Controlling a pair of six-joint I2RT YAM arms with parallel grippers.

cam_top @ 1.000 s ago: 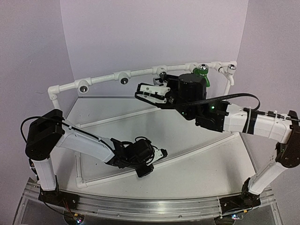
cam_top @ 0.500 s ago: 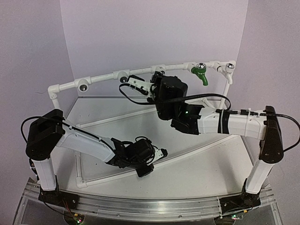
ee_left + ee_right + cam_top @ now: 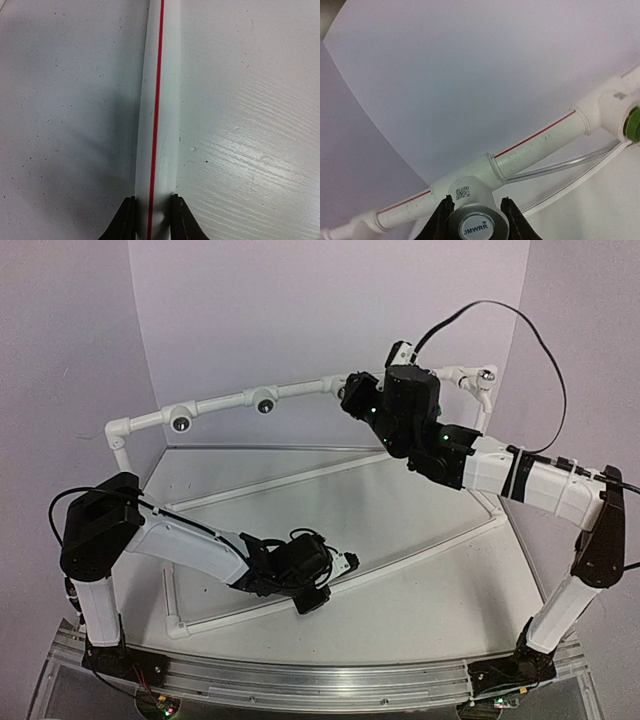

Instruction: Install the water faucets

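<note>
Broadly, a white table [image 3: 400,540] fills the scene, and on it stands a white pipe frame [image 3: 215,410] whose raised back rail carries round chrome-rimmed sockets [image 3: 180,423]. From above, the right arm [image 3: 530,480] reaches up and across to the middle of that rail, while the left arm [image 3: 180,540] lies low over the near half of the table.

Next in size is a red-striped pipe [image 3: 157,125] lying on the table. The left gripper [image 3: 152,217] has its jaws set narrow, one dark finger [image 3: 125,220] pressed to each side of this pipe.

On the back rail sits a white tee fitting [image 3: 470,182] with a small printed code square. Directly in front of it is the silver faucet [image 3: 472,227], of which only the round lettered top shows. The right gripper [image 3: 474,215] has its jaws drawn close on either side of that top and grips it. Whether the faucet is seated in the tee cannot be told.

Smallest is a sliver of the green faucet [image 3: 634,125], seen by the right wrist camera at the next fitting along the rail; from above, the right arm hides it
</note>
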